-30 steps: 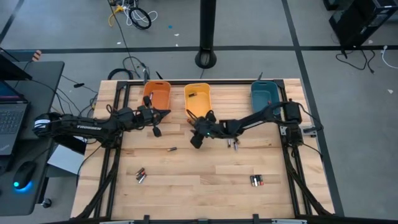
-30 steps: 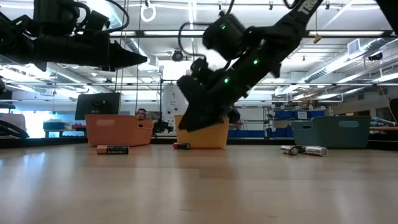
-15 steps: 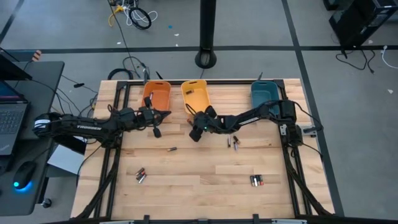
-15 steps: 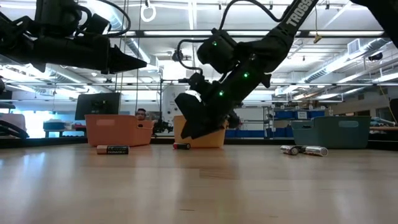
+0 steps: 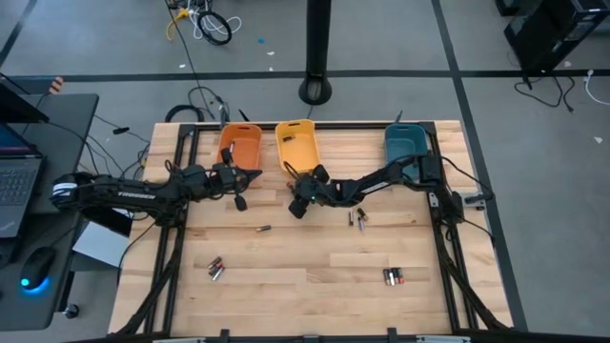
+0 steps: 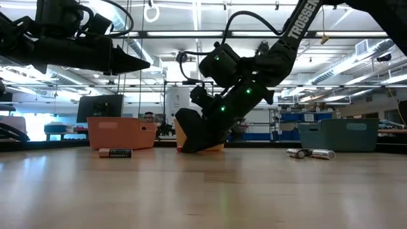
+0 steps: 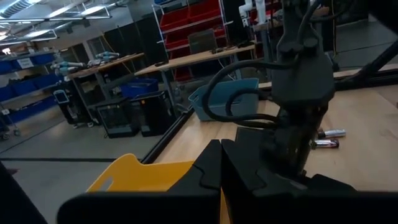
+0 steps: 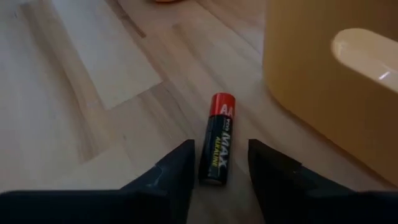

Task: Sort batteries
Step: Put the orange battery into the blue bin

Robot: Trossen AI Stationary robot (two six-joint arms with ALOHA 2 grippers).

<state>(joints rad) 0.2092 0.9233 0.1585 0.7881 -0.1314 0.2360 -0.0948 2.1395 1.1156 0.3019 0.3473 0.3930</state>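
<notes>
I'm early in the sort. One battery (image 5: 286, 139) lies in the yellow bin (image 5: 297, 151) and one in the orange bin (image 5: 240, 148); the teal bin (image 5: 404, 145) looks empty. My right hand (image 5: 297, 206) is down by the yellow bin, fingers apart around an AA battery (image 8: 216, 138) on the tabletop (image 5: 305, 276) — not yet gripped. My left hand (image 5: 239, 201) hovers closed and empty. Loose elsewhere I count roughly ten cells — three bins.

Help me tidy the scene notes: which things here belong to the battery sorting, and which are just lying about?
Job:
- AA battery between right claw fingers
- loose batteries
- orange bin, yellow bin, teal bin

Lying about:
- laptop, mouse
- floor cables
</notes>
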